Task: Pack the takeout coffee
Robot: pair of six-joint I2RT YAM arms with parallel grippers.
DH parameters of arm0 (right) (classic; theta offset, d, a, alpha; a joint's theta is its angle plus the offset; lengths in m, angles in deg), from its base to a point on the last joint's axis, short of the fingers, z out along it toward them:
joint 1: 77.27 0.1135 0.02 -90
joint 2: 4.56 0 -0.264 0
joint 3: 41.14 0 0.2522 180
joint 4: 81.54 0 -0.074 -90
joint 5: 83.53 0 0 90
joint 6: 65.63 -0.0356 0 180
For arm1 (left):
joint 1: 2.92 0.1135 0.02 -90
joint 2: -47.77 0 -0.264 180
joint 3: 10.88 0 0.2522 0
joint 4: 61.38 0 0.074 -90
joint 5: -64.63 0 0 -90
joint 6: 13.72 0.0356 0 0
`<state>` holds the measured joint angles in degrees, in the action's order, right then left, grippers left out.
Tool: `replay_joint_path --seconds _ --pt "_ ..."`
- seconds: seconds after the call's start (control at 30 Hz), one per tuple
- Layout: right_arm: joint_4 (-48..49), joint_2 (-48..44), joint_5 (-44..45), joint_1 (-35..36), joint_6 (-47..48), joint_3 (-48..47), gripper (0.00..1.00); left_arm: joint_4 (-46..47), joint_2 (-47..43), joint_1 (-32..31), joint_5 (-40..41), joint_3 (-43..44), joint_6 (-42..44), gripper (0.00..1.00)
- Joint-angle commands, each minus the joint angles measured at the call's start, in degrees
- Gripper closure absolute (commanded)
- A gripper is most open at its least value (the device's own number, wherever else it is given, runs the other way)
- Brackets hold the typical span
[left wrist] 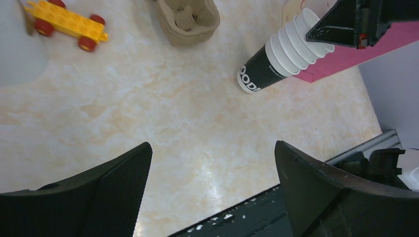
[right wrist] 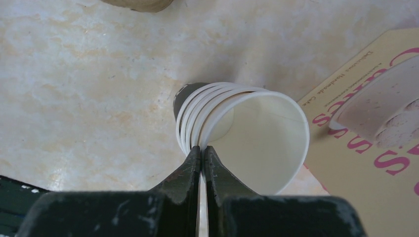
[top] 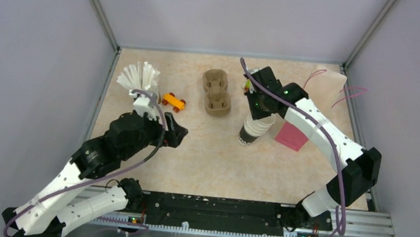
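Left hand (left wrist: 212, 148): wide open, empty; use it to steady the lower cups.
Stacked cups (top: 251, 128): held tilted by the right hand, right of the pulp tray (top: 216, 93).
Right hand (right wrist: 202, 148): pinched shut on the top rim; lift straight, slowly.

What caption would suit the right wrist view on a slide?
Right gripper shut on the rim of the nested paper cups.

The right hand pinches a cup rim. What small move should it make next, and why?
Probably lift the right hand straight up a little. It is shut on the rim of the top cup, nested in a stack of cups held tilted by that hand; a short lift should separate it before it goes toward the pulp tray.
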<state>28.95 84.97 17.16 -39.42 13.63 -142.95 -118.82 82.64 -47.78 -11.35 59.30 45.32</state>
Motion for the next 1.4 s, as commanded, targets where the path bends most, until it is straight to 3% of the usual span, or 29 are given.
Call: replay_joint_path --seconds 0.0,0.27,0.47,0.8,1.07,1.37 --pt "3.1 -5.3 -4.1 1.2 -2.8 3.1 1.0 7.8 7.4 0.2 -7.8 -4.3 -15.1 0.03" --pt "3.5 -7.0 -6.0 1.8 -2.9 4.4 1.0 33.0 16.3 0.6 -23.2 -15.0 -26.9 0.08" --pt "7.4 -11.4 -8.9 2.7 -1.5 9.9 1.0 39.3 27.7 2.2 -28.9 -12.4 -29.1 0.12" --pt "14.3 -18.0 -12.5 3.0 0.3 18.4 1.0 59.2 39.6 4.9 -34.8 -11.6 -34.6 0.27" --pt "15.6 -19.8 -12.6 2.9 0.2 21.0 1.0 59.3 52.1 4.9 -43.5 0.0 -29.9 0.29" --pt "14.7 -20.0 -12.0 2.9 2.4 21.1 1.0 58.2 52.1 4.9 -40.4 -2.1 -31.1 0.41"
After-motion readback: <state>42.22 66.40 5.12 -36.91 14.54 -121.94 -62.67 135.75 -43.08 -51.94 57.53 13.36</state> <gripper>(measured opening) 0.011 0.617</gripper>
